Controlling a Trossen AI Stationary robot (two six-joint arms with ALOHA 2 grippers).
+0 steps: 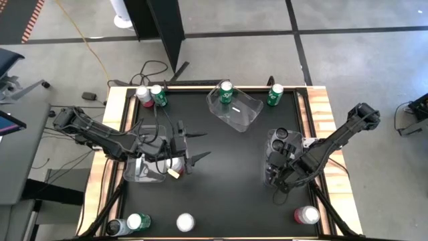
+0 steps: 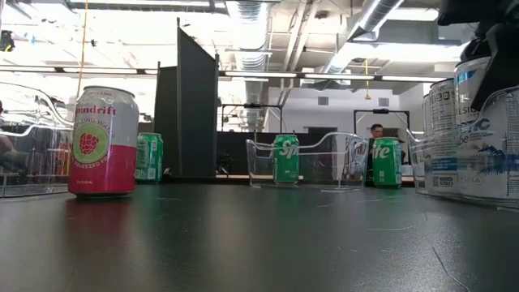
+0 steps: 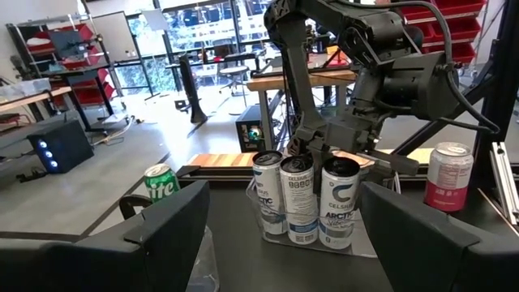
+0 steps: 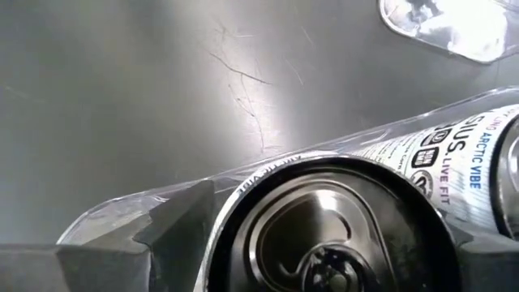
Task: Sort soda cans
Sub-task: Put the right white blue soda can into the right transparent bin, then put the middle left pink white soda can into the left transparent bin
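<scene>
My right gripper [image 1: 282, 175] reaches down into the clear right bin [image 1: 271, 175], shut on a white soda can [image 4: 324, 235]. Other white cans [image 3: 298, 195] stand on the bin floor beside it. My left gripper [image 1: 200, 146] is open over the table's middle, pointing right, with nothing between its fingers. A pink can [image 2: 101, 142] stands on its base by the left bin [image 1: 137, 173], partly under my left wrist. A green can [image 1: 226, 92] stands in the far bin [image 1: 244, 110]. My right gripper holds the white can at its top, pinched between the two fingers [image 4: 182, 219] on opposite sides of the rim [image 4: 235, 203]. The fingers come from above, pointing down. The can is upright and looks level with its neighbours in the bin.
A green can [image 1: 275, 95] stands at the far edge. A green can [image 1: 159, 95] and a pink one [image 1: 144, 95] stand at the far left corner. Several more cans [image 1: 138, 221] [image 1: 185, 222] [image 1: 307, 215] stand along the near edge. The table's middle is bare black surface.
</scene>
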